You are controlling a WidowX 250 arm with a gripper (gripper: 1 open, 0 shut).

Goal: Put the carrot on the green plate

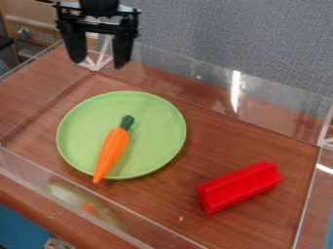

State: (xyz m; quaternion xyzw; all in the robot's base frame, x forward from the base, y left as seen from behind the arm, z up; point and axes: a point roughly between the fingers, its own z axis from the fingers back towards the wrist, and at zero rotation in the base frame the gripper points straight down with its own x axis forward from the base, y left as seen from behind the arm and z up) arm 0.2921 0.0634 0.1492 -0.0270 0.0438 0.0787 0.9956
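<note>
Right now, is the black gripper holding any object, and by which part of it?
Nothing is held. The black gripper hangs open and empty, while the small orange toy carrot lies on the round lime-green plastic plate.

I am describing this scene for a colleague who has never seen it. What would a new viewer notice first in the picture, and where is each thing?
The eye falls first on the green plate at the centre left of the wooden table, with the carrot lying on it, its tip reaching over the plate's front rim. Next comes the red block at the lower right, apart from the plate. At the top left the black gripper hangs open above the table, holding nothing.
</note>
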